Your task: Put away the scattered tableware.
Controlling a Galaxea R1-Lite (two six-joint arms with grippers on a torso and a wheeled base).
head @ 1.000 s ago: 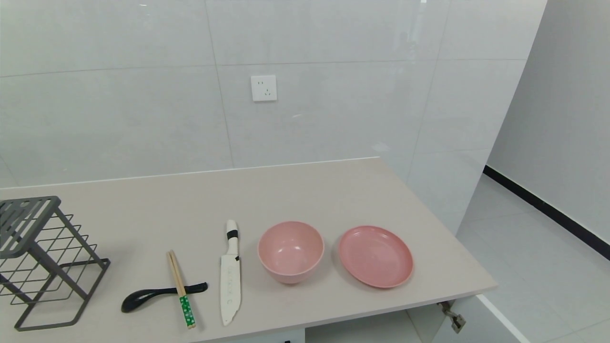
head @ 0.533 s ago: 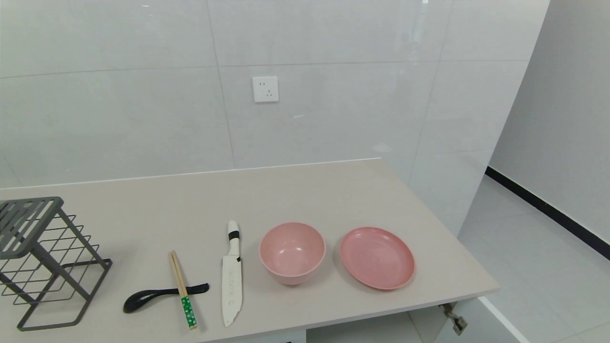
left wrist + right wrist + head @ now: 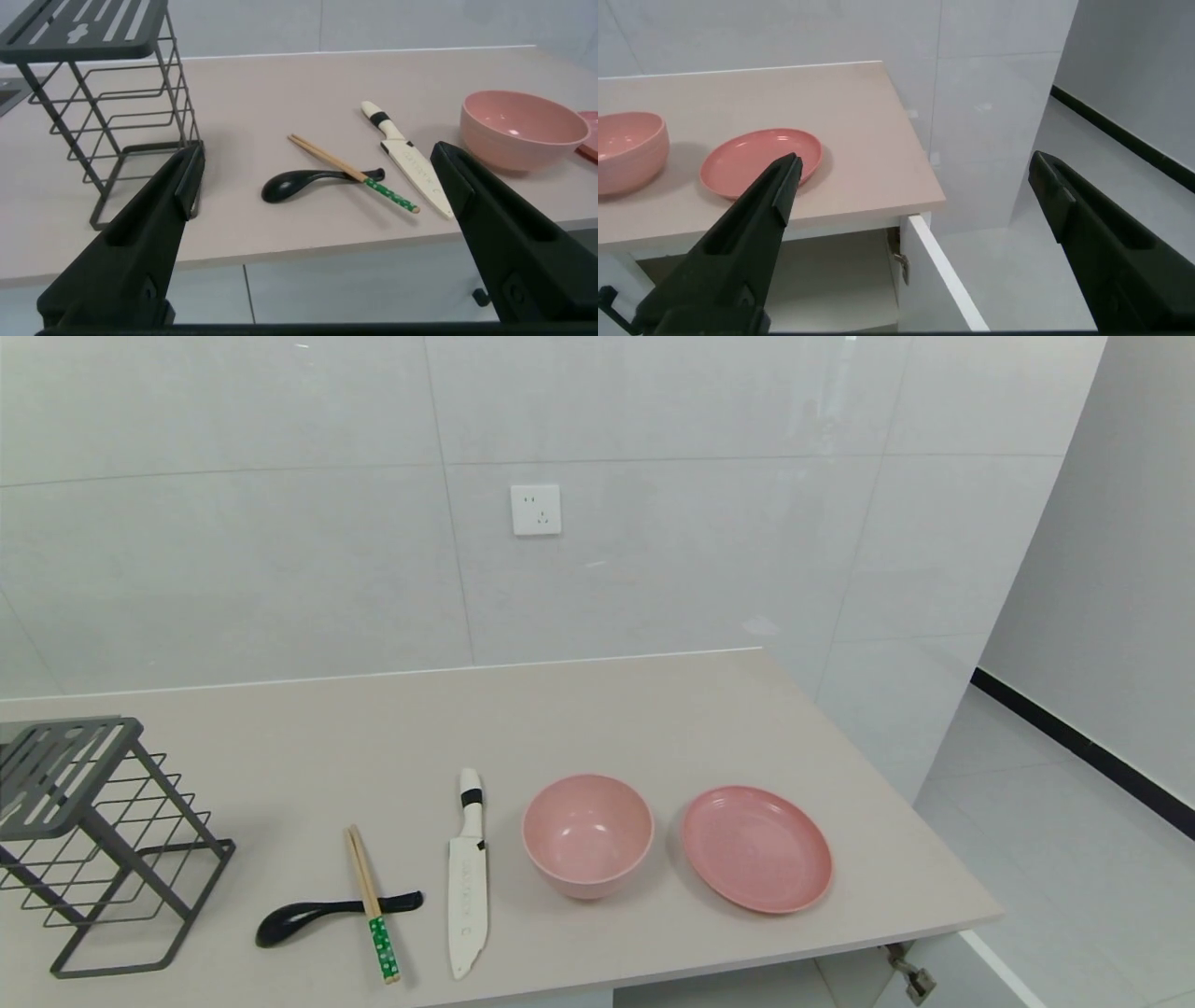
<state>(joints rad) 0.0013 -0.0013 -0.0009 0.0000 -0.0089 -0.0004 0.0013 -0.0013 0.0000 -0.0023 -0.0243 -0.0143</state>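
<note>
On the counter (image 3: 579, 709) everything is sitting in a row along the front edge. The rack (image 3: 56, 761) is standing at the left end; right of it the spoon (image 3: 299, 917) is lying with the chopsticks (image 3: 373, 901) resting across its handle. Next the knife (image 3: 468, 887) is lying, handle toward the back edge, then the bowl (image 3: 586, 835), and the plate (image 3: 756, 847) is sitting nearest the right edge

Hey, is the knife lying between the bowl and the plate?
No, the knife lies between the chopsticks and the bowl; the plate is on the bowl's other side.
</note>
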